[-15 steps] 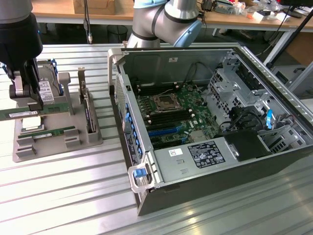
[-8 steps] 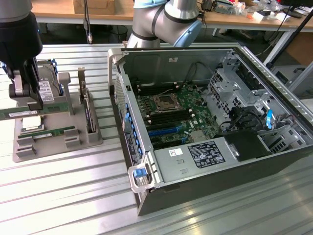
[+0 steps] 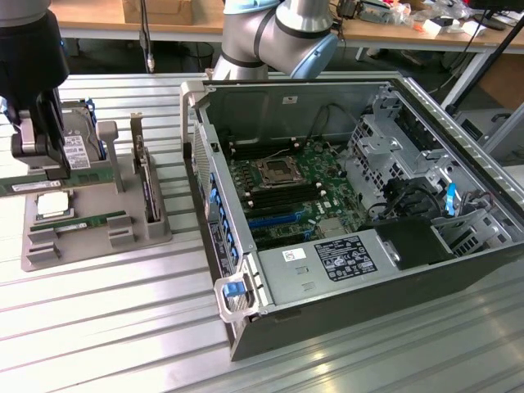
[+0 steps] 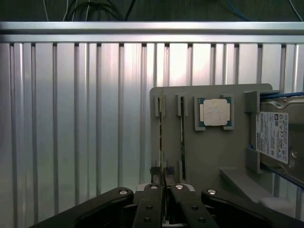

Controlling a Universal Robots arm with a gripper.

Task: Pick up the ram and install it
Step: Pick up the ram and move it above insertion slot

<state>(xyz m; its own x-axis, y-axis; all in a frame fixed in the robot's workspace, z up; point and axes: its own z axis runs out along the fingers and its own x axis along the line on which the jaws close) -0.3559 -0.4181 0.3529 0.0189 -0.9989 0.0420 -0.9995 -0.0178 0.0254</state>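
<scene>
The ram (image 3: pixel 18 187) is a thin green stick with a white label, held level at the exterior view's far left. My black gripper (image 3: pixel 38 173) comes down on it from above and is shut on its top edge. In the wrist view the ram (image 4: pixel 161 142) runs edge-on away from my gripper (image 4: pixel 164 184), in line with the outer slot of the grey holder (image 4: pixel 209 161). It is up clear of that slot. A second green stick (image 3: pixel 92 220) lies in the neighbouring slot (image 4: pixel 182 137). The open computer case (image 3: pixel 458 155) shows its motherboard (image 3: pixel 286 184) at the exterior view's right.
On the grey holder (image 3: pixel 90 246) also sit a square silver CPU (image 3: pixel 51 205) (image 4: pixel 213 112), a hard drive (image 3: pixel 78 147) (image 4: pixel 280 137) and an upright dark card (image 3: pixel 148 188). The ribbed aluminium table (image 3: pixel 123 327) surrounds them. The arm's body (image 3: pixel 270 33) stands behind the case.
</scene>
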